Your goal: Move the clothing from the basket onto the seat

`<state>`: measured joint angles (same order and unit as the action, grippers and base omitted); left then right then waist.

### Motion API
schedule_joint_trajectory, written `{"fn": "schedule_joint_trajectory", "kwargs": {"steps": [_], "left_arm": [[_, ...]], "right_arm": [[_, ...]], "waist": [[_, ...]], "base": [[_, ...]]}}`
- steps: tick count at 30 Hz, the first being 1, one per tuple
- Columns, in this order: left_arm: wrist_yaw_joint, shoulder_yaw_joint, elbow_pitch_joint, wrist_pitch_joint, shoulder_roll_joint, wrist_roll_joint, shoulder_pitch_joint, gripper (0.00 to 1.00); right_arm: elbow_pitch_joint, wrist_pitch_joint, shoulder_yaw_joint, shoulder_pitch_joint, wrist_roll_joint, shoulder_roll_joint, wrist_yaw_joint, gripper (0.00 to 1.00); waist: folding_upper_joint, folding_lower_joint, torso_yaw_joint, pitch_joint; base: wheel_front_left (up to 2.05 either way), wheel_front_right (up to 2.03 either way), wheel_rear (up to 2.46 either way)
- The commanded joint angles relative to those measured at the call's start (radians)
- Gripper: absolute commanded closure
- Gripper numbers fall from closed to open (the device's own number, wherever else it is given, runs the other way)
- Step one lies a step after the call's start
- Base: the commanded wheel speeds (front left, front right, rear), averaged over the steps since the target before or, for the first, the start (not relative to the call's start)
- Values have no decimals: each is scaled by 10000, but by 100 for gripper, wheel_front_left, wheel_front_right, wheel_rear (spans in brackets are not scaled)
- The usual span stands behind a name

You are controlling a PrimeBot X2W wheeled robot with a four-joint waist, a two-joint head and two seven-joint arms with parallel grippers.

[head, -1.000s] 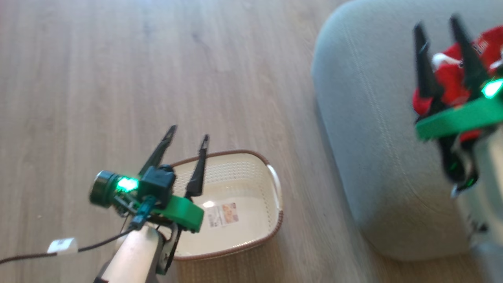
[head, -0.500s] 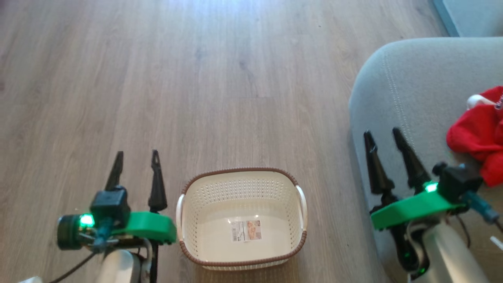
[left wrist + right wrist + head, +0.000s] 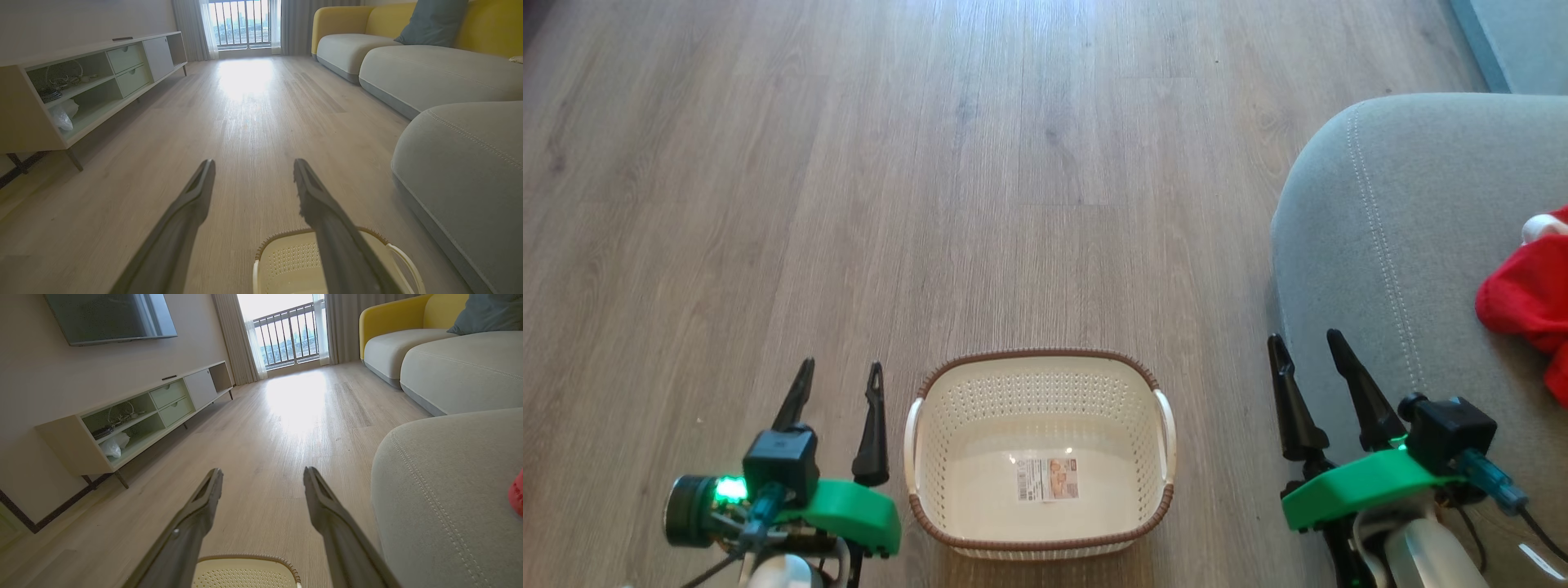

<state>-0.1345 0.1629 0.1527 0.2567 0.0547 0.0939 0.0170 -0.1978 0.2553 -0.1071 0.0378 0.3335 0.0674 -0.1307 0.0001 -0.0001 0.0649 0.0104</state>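
Head view, lower centre: basket [image 3: 1037,390] bare inside, just label sticker [image 3: 1047,478] on bottom. Clothing [image 3: 1527,306], red with white bit, lies on seat [image 3: 1347,245] at right edge (rest cut off by frame). My left claw [image 3: 841,366], lower left beside basket: fingers spread, nothing held. My right claw [image 3: 1303,336], lower right at seat's edge: spread, nothing held. Judging from this: transfer not done, clothing left to fetch.

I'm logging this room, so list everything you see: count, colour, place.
basket: one, cream, brown rim, on the floor
seat: one, grey, right of the basket
clothing: one bunch, red with white, on the seat
sticker: one, white, basket bottom
sofa: one, yellow with grey cushions, beyond the seat
cabinet: one, cream, opposite the sofa
left gripper: one, dark fingers, open, left of basket
right gripper: one, dark fingers, open, at seat's edge
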Motion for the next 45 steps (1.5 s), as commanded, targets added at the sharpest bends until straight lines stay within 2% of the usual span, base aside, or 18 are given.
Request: {"fn": "schedule_joint_trajectory", "kwargs": {"steps": [1,4,6,17,29,30,33,45], "left_arm": [[37,-238,-166,51,-41,-208,297,0],[115,-182,-88,51,-42,-196,265,0],[349,-233,15,51,-43,203,233,0],[1017,-426,258,51,-44,672,281,0],[1512,-607,479,51,-45,1367,254,0],[1500,-276,834,0,-29,1343,-1,100],[1496,-272,1264,-17,-29,1380,-97,100],[1607,-515,1239,-376,-30,2710,4,100]], "right_arm": [[332,64,-133,186,-118,-57,0,0],[288,64,-12,143,-219,-117,0,0],[186,64,115,134,-268,-149,0,0],[110,64,131,227,-106,-169,0,0],[59,65,47,220,1,-171,0,0],[-259,-2,313,-72,-61,-128,-2,100],[-681,-10,304,-171,-28,-129,-2,100],[-653,-293,398,-94,1287,-64,-2,100]], "waist": [[-1,1,4,11],[-1,1,-7,31],[-1,1,-20,58],[-1,1,-74,158],[-1,1,-95,97],[-1,1,-95,97],[-1,1,-97,95],[-1,1,-150,79]], "base": [[0,0,0],[0,0,0],[0,0,0],[0,0,0],[0,0,0],[0,0,0],[0,0,0],[0,0,0]]}}
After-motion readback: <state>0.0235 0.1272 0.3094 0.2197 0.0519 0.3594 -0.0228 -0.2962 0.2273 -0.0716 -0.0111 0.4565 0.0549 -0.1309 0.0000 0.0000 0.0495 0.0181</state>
